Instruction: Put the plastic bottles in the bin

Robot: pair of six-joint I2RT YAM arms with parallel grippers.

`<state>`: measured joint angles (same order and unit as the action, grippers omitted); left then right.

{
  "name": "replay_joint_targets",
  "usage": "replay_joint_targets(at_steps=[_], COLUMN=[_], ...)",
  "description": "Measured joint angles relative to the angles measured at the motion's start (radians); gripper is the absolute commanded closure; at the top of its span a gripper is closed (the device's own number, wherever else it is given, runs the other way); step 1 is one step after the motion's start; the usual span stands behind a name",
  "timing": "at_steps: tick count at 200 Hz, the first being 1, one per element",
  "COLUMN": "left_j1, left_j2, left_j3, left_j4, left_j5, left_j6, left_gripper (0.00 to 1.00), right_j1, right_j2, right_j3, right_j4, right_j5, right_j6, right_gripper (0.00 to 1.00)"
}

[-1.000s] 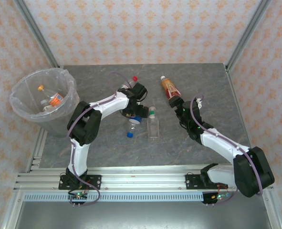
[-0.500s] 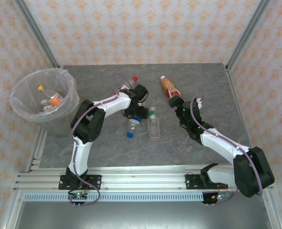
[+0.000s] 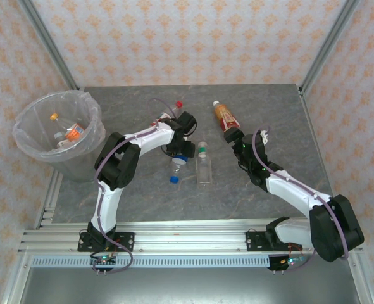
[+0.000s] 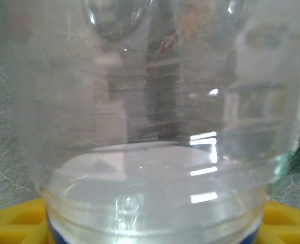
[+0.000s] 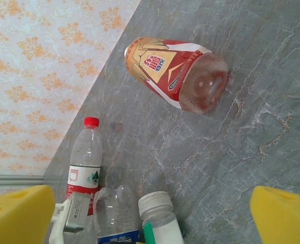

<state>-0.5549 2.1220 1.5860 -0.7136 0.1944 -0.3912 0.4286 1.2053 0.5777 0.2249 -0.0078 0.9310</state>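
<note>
Left gripper (image 3: 178, 152) straddles clear bottle (image 4: 150, 127), clamp state can't tell, right gripper (image 3: 232, 135) gaping empty; slick round bottle could squirt out on lift.

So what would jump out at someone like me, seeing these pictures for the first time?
Probably the translucent bin at far left, lined with a crinkly bag and already holding a few bottles. Then the red-labelled bottle lying on its side just ahead of the right gripper, whose jaws stand open. In the left wrist view, a clear bottle looms very close.
</note>
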Motion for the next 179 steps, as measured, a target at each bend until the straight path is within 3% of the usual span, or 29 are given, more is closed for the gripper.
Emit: replay_joint_targets(at_steps=[93,179], left_j1=[-0.002,-0.035], left_j2=[-0.017,-0.303], left_j3=[-0.021,-0.194], left_j4=[0.000,0.004], left_j5=[0.000,-0.016], left_j6=[-0.002,-0.062], left_gripper=[0.41,0.42], right_j1=[0.000,0.000], right_j2=[0.010,0.042], right_j3=[0.000,0.009], right_j4=[-0.001,-0.028], right_j5=[-0.001,-0.024], right_j6=[-0.011,-0.069], right_gripper=[0.01,0.01])
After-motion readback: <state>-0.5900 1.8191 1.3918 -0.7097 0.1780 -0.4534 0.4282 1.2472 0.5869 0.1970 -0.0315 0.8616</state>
